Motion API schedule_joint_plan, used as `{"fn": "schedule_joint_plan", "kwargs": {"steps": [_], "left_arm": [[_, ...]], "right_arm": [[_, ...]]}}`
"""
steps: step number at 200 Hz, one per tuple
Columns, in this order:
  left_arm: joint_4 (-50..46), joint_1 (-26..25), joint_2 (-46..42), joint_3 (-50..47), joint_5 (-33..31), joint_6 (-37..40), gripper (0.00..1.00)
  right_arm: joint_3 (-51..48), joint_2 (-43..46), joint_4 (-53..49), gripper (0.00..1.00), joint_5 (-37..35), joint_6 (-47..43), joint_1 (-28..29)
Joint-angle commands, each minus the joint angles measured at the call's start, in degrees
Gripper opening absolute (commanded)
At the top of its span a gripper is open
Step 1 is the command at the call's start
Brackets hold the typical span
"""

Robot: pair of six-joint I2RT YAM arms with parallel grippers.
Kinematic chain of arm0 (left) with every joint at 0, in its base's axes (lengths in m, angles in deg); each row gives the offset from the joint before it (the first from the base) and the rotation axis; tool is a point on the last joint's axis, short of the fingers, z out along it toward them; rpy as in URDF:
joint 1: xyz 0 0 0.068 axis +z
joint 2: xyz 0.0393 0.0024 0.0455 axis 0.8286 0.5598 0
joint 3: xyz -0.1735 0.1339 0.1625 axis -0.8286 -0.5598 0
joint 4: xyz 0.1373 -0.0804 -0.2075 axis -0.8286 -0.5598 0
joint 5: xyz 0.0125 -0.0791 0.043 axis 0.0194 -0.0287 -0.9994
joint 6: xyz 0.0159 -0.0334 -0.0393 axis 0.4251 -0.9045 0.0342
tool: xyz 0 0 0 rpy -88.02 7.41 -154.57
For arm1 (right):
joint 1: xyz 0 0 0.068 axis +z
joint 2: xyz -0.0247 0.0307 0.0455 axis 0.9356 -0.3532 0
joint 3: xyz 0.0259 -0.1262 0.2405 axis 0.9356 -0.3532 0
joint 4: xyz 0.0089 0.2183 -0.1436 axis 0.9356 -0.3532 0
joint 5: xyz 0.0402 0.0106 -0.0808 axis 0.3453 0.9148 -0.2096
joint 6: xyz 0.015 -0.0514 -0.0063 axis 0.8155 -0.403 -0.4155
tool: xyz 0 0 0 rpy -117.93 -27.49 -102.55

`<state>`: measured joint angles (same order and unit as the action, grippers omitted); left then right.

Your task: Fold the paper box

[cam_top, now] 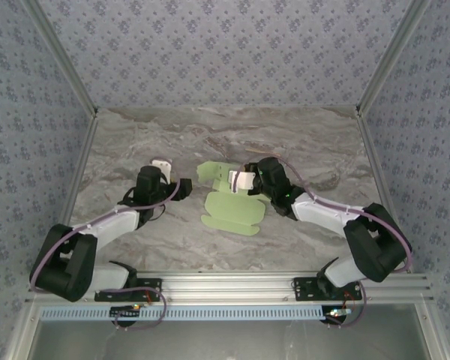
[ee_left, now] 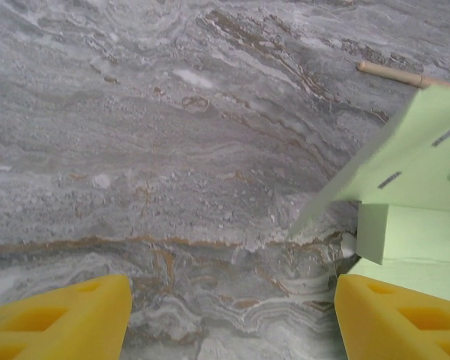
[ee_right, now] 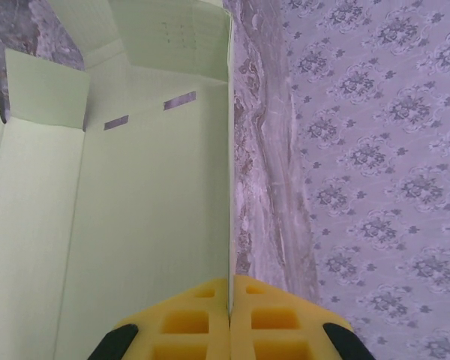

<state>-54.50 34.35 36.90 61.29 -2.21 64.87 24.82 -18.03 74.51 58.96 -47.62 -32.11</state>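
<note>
Box [cam_top: 232, 202]: pale green die-cut card at table centre, mostly a flat sheet. The panels at its 12 o'clock end are raised off the table; the 6 o'clock end lies flat. In the right wrist view the box [ee_right: 135, 210] shows open panels, crease lines and two empty slots. No walls locked, no tabs tucked.

Progress, my read: early. One panel is being lifted; side walls, tabs and closing are all left.

Right claw [cam_top: 247, 180] at the box's 1 o'clock, pads together [ee_right: 230, 300], clamped on the edge of the raised panel, which runs up between the pads.

Left claw [cam_top: 181, 190] at the box's 9 o'clock, just beside it, fingers apart [ee_left: 232, 315], holding nothing. Box corner [ee_left: 412, 150] sits at 3 o'clock in its view, with a thin stick [ee_left: 394, 73] at 1 o'clock.

Table [cam_top: 172, 135]: grey-brown marble pattern, matte. Walls [cam_top: 225, 45]: blue-grey floral print on three sides, aluminium frame [cam_top: 232, 283] along the near edge.
</note>
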Motion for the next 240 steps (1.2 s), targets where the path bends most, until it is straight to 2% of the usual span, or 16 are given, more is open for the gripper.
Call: {"fn": "schedule_joint_plan", "kwargs": {"steps": [1,30,63,108,170,240], "left_arm": [[1.75,0.91,2.28,3.68,1.78,3.96,0.71],[0.59,3.61,6.73,6.65,6.45,5.32,0.69],[-2.12,5.65,9.59,9.82,5.93,4.00,0.68],[-11.53,5.82,16.33,18.57,5.16,5.07,0.66],[-16.19,5.87,23.75,25.88,7.80,7.71,0.62],[-15.78,5.78,26.87,27.46,12.21,11.73,0.59]], "right_arm": [[-2.57,-1.15,8.83,0.00,-2.63,-6.54,1.06],[-4.05,-2.45,12.98,0.00,-3.77,-10.00,1.73],[-4.70,-3.17,15.25,0.00,-3.87,-11.57,1.86],[-5.38,-4.28,18.00,0.00,-4.14,-13.97,2.01],[-7.74,-7.18,24.65,0.00,-4.13,-16.74,1.46],[-9.28,-9.81,28.98,0.00,-3.70,-16.77,0.16]]}}
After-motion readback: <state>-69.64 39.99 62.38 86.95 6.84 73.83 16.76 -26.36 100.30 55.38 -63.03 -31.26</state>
